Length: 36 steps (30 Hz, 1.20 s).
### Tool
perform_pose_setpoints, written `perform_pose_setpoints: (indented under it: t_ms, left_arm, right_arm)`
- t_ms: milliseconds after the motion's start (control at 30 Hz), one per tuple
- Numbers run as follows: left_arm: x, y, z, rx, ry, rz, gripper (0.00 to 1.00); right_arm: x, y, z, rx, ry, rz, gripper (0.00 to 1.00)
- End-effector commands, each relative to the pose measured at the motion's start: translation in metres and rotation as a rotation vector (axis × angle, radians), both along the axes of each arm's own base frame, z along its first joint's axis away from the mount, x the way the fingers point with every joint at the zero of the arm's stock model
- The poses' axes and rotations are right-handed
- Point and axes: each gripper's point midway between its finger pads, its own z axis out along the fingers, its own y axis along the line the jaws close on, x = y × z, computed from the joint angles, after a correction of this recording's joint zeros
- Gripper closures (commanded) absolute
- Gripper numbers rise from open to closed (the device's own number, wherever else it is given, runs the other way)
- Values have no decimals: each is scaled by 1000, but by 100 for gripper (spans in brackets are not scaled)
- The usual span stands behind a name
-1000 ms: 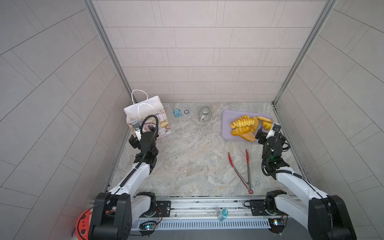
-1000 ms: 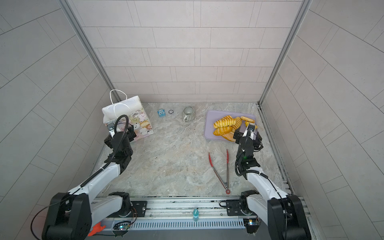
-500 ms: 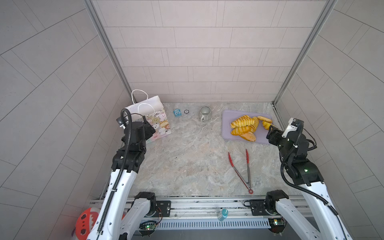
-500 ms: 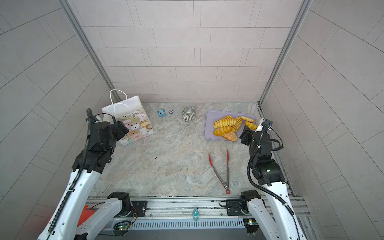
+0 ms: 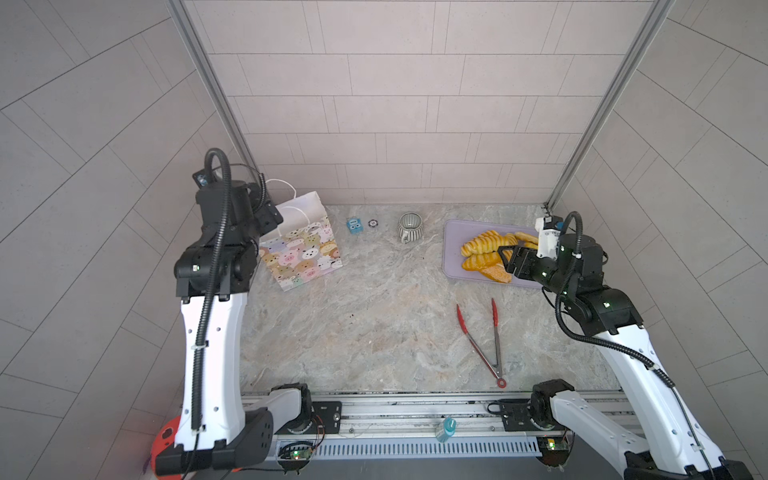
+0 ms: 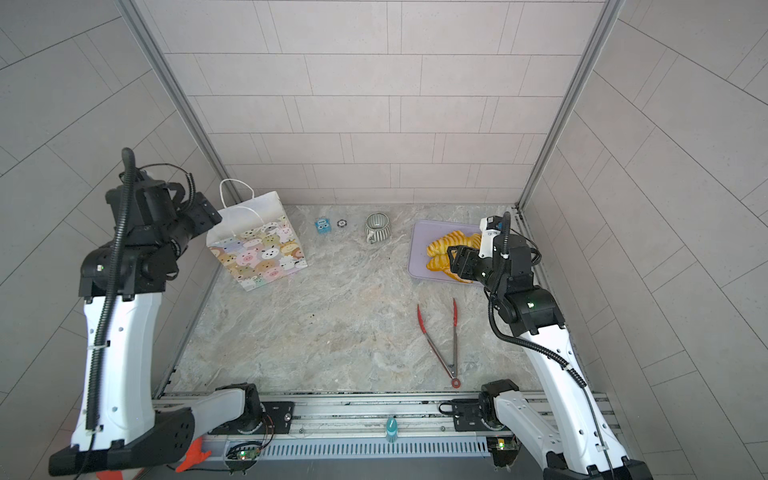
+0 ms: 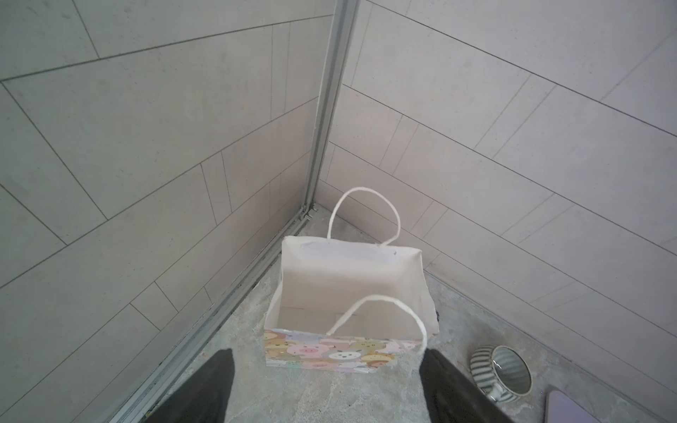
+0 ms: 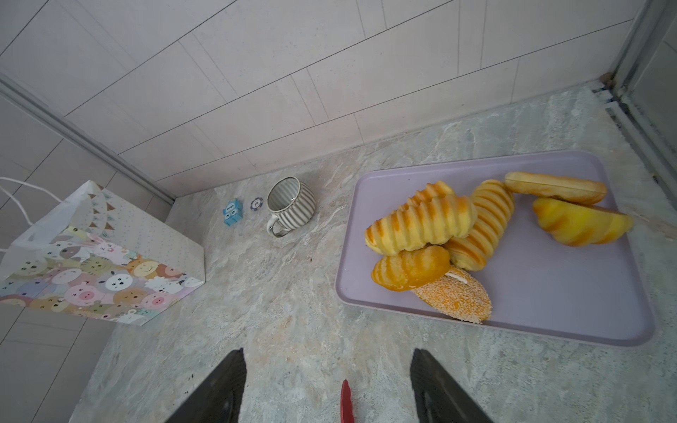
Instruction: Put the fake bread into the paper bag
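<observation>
1. The left gripper (image 7: 328, 366) is hanging in the air just in front of the paper bag (image 7: 340, 278), with its two black fingers standing well apart and nothing between them.
2. The paper bag is standing upright in the back left corner of the marble table (image 5: 374, 324). Its mouth is gaping open and both cord handles are sticking up. In the left wrist view its white inner walls and floor are showing.
3. The right gripper (image 8: 328, 353) is hovering at the near edge of the lilac tray (image 8: 549, 293), with its fingers also spread apart and gripping nothing.
4. The fake bread (image 8: 421, 227) is lying on the lilac tray at the back right of the table, well apart from the bag. Several braided loaves are leaning on one another in a pile, and a sesame-speckled bun (image 8: 454, 296) is resting against them at the tray's near rim. A long bun (image 8: 557, 186) and a crescent-shaped piece (image 8: 582, 221) are lying beside the pile.
5. The red-tipped metal tongs (image 5: 482, 336) are lying on the table in front of the tray, splayed in a V, with their tips pointing towards it.
6. A striped mug (image 5: 409, 226), a poker chip (image 5: 372, 223) and a small blue toy (image 5: 354, 225) are sitting along the back wall between bag and tray.
</observation>
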Motion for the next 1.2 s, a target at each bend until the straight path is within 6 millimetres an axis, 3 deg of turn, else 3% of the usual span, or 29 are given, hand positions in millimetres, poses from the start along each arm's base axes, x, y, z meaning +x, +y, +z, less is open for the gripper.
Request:
perform_pose_setpoints:
  t_ms: [0, 133, 300, 533, 900, 1033, 1167]
  left_arm:
    - [14, 22, -22, -40, 92, 25, 15]
    - [32, 62, -55, -107, 163, 108, 16]
    - [55, 83, -97, -154, 257, 131, 18]
    - [78, 99, -146, -167, 386, 145, 20]
    - [88, 107, -210, -192, 553, 136, 29]
    - [88, 102, -221, -214, 571, 117, 47]
    - [87, 94, -224, -250, 575, 84, 71]
  right_arm:
    - [-1, 15, 14, -11, -14, 53, 28]
    - [0, 33, 17, -25, -10, 110, 28]
    - [1, 53, 13, -45, -12, 161, 28]
    - [8, 65, -5, -83, 38, 193, 27]
    - [12, 68, -16, -85, 69, 200, 27]
    - [13, 65, -19, -89, 76, 181, 27]
    - [14, 64, -20, -86, 76, 173, 27]
